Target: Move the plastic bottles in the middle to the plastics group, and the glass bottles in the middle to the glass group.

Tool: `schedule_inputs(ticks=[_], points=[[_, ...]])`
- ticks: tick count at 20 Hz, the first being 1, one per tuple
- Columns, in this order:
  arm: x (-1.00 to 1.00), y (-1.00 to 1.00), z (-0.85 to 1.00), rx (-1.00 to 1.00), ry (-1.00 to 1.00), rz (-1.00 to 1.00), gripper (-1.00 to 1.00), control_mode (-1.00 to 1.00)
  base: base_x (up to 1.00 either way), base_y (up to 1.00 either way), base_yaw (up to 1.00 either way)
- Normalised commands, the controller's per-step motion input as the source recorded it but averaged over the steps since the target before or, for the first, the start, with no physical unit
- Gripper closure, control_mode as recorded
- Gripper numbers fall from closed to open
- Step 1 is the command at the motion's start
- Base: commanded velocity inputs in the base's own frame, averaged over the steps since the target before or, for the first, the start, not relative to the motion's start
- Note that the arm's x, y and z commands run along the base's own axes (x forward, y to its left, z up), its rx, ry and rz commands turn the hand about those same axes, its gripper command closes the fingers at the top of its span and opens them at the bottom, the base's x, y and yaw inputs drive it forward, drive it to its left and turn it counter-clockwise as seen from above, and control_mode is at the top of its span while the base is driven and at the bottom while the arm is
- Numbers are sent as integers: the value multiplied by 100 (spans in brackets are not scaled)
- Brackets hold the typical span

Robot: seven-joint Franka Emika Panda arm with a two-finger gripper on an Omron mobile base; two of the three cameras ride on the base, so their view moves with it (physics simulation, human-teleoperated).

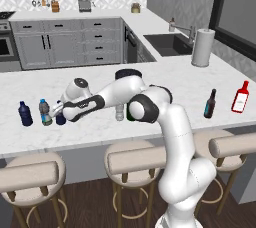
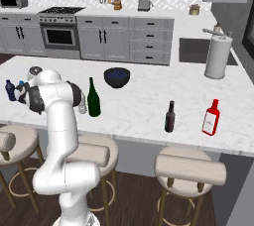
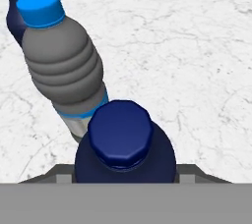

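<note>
My gripper (image 1: 62, 113) reaches out to the counter's left end and is shut on the opaque dark blue plastic bottle (image 3: 123, 142), whose cap sits between the fingers in the hand view. Right beside it stand the plastics group's clear bottle with blue label and cap (image 3: 61, 66) and another dark blue bottle (image 1: 25, 113). The clear greyish bottle with white cap (image 2: 83, 104) and the tall dark green glass bottle (image 2: 93, 98) stand mid-counter; my arm partly hides them in the left base view. The glass group, a red bottle (image 1: 240, 97) and a dark brown bottle (image 1: 210, 103), stands far right.
A black bowl (image 2: 117, 77) sits behind the green bottle. A paper towel roll (image 1: 202, 47) stands by the sink (image 1: 167, 44) at the back right. Padded stools (image 1: 131, 159) line the counter's front edge.
</note>
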Motion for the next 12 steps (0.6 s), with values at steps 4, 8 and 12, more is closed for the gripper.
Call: schedule_inputs(ticks=[4,8,12], points=[[0,0,-1,0,0,0,100,-100,0,0,0],[0,0,0,0,0,0,100,-100,0,0,0],[0,0,0,0,0,0,-100,-100,0,0,0]])
